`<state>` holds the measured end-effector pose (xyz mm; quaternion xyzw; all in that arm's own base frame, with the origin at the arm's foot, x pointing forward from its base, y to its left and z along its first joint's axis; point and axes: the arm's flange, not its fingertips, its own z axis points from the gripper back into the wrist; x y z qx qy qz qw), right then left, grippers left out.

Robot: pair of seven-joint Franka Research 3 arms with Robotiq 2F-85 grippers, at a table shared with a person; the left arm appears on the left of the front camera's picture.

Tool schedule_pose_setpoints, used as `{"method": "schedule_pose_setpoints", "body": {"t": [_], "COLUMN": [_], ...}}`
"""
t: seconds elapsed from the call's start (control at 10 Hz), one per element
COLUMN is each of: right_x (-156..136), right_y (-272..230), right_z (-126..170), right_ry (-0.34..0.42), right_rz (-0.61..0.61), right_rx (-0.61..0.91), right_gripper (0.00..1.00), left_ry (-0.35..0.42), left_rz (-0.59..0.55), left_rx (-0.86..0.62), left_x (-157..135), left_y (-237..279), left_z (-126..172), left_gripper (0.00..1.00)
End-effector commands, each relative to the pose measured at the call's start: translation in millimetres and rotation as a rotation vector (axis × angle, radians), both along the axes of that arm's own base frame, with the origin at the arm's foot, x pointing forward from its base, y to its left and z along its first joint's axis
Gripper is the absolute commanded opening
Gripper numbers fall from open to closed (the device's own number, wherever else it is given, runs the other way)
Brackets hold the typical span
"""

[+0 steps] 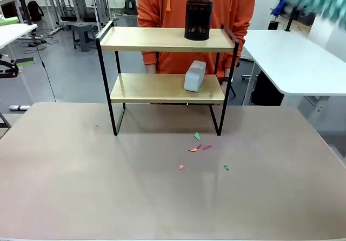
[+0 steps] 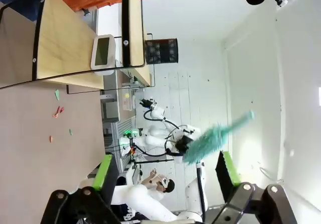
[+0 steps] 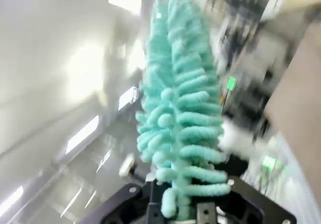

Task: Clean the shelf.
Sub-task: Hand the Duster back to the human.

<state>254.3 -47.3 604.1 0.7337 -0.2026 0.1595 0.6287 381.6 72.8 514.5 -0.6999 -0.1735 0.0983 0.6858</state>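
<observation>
The shelf (image 1: 167, 71) is sitting at 12 o'clock on the tabletop (image 1: 81, 187), right in front of the person; the right pincer (image 3: 181, 215) is clenching a teal duster (image 3: 180, 133) and holding it high, probably moving to hand it over; the left pincer (image 2: 165, 176) is hanging released, staying clear; scraps (image 1: 200, 148) are lying at the shelf's 6 o'clock.

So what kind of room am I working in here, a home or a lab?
Most likely a robotics lab or workshop, not a home. White height-adjustable tables stand on a bare grey floor, cables trail by a stool at the back, and the left wrist view shows a white robot arm holding a teal duster.
</observation>
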Motion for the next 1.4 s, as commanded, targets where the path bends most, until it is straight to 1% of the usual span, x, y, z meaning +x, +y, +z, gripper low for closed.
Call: {"method": "schedule_pose_setpoints", "body": {"t": [0.0,0.1,0.2,0.3,0.4,0.5,0.7,0.8,0.9,1.0,1.3], "right_x": [6.7,9.5,14.0,21.2,26.3,33.8,47.1,49.0,48.7,60.3,60.3], "right_y": [-33.8,-62.9,-82.4,-90.4,-93.3,-97.6,-105.7,-103.0,-96.4,-114.8,-114.8], "right_z": [0.3,-11.1,-31.7,-59.4,-79.6,-97.4,-131.9,-140.8,-141.9,-138.8,-138.8], "right_ry": [0.024,0.075,0.236,0.382,0.471,0.539,0.649,0.67,0.634,0.642,0.642], "right_rz": [-0.387,-0.543,-0.653,-0.691,-0.706,-0.697,-0.716,-0.707,-0.666,-0.701,-0.701], "right_rx": [0.112,0.131,0.097,0.002,-0.057,-0.047,-0.04,-0.037,-0.05,-0.071,-0.071], "right_gripper": [0.0,0.0,0.0,0.0,0.0,0.0,0.0,0.0,0.0,0.0,0.0], "left_ry": [-0.032,-0.032,-0.032,-0.032,-0.032,-0.032,-0.032,-0.032,-0.032,-0.032,-0.032], "left_rz": [-0.035,-0.035,-0.035,-0.035,-0.035,-0.035,-0.035,-0.035,-0.035,-0.035,-0.035], "left_rx": [0.009,0.009,0.009,0.009,0.009,0.009,0.009,0.009,0.009,0.009,0.009], "left_x": [-3.6,-3.6,-3.6,-3.6,-3.6,-3.6,-3.6,-3.6,-3.6,-3.6,-3.6], "left_y": [0.0,0.0,0.0,0.0,0.0,0.0,0.0,0.0,0.0,0.0,0.0], "left_z": [9.5,9.5,9.5,9.5,9.5,9.5,9.5,9.5,9.5,9.5,9.5], "left_gripper": [1.0,1.0,1.0,1.0,1.0,1.0,1.0,1.0,1.0,1.0,1.0]}}
